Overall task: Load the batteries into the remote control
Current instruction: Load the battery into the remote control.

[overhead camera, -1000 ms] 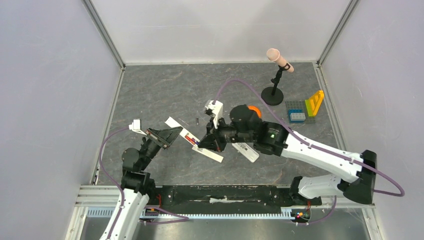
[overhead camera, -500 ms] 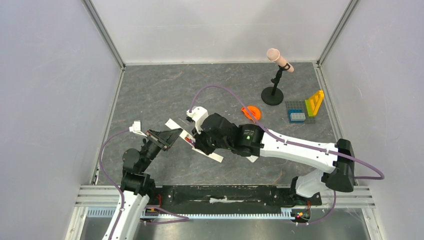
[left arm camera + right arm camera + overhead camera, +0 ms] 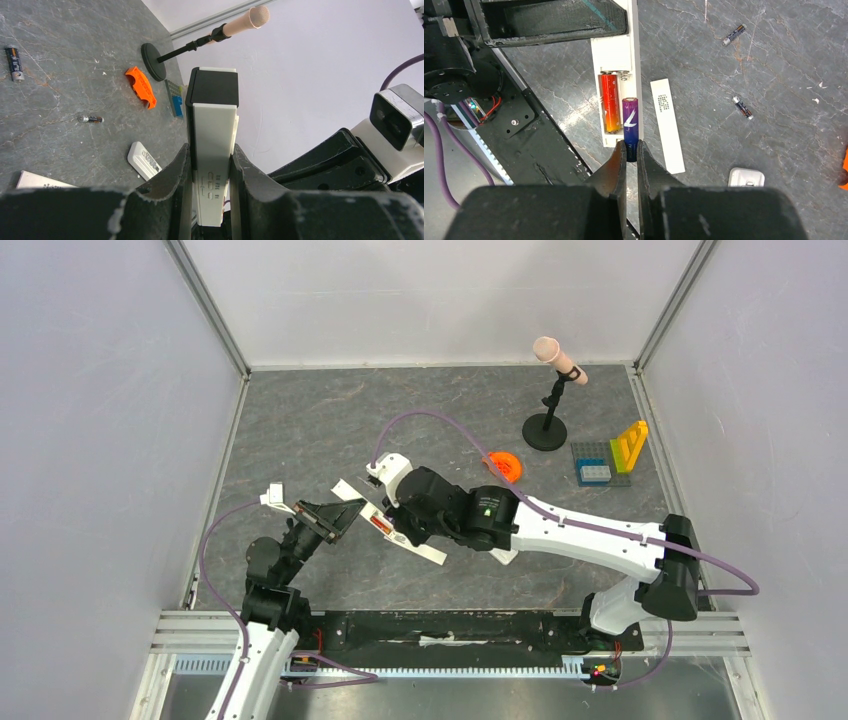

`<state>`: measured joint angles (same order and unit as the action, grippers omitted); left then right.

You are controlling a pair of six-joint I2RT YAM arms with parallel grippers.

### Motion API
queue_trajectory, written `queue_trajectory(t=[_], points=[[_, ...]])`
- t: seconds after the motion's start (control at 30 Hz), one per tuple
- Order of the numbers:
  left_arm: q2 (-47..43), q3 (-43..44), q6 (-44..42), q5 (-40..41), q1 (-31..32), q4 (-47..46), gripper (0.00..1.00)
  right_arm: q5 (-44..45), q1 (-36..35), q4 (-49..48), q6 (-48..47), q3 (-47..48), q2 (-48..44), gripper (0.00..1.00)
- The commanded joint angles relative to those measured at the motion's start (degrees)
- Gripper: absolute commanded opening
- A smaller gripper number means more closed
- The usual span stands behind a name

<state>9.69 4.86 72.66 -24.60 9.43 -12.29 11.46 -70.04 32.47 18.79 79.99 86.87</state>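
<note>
My left gripper (image 3: 210,155) is shut on the long white remote control (image 3: 214,130) and holds it off the table; it also shows in the top view (image 3: 338,517). In the right wrist view the remote (image 3: 616,60) has its recess facing up, with an orange-red battery (image 3: 610,102) lying in one slot. My right gripper (image 3: 631,150) is shut on a purple battery (image 3: 630,122), which lies along the second slot beside the orange-red one. In the top view the right gripper (image 3: 395,530) is at the remote, close to the left gripper.
A thin white strip (image 3: 667,125) lies beside the remote. Loose batteries (image 3: 734,35) (image 3: 742,107) lie on the grey table, along with a short white block (image 3: 746,177), an orange piece (image 3: 503,466), a microphone stand (image 3: 545,430) and a brick plate (image 3: 600,465).
My right gripper has moved a little way down with the purple battery, at the remote's recess. The left gripper and the remote have stayed put.
</note>
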Motion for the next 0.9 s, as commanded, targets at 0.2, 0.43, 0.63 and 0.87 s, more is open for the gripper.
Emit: queue_trajectory(t=[0.2, 0.43, 0.63, 0.87], points=[[-0.08, 0.07, -1.73, -1.48, -0.29, -1.65, 0.02, -0.69, -0.98, 0.31, -2.48, 3.07, 1.07, 0.04], [-0.26, -0.03, -1.74, -2.15, -0.29, -1.61, 0.02, -0.17, -1.06, 0.73, -2.56, 3.85, 2.46, 0.05], [-0.37, -0.20, -1.56, -2.70, -0.29, -1.64, 0.02, -0.30, -1.07, 1.52, -3.07, 4.64, 3.78, 0.06], [-0.63, -0.64, -1.21, -2.73, -0.29, -1.68, 0.02, 0.18, -1.09, 1.98, -3.23, 5.31, 4.68, 0.09]])
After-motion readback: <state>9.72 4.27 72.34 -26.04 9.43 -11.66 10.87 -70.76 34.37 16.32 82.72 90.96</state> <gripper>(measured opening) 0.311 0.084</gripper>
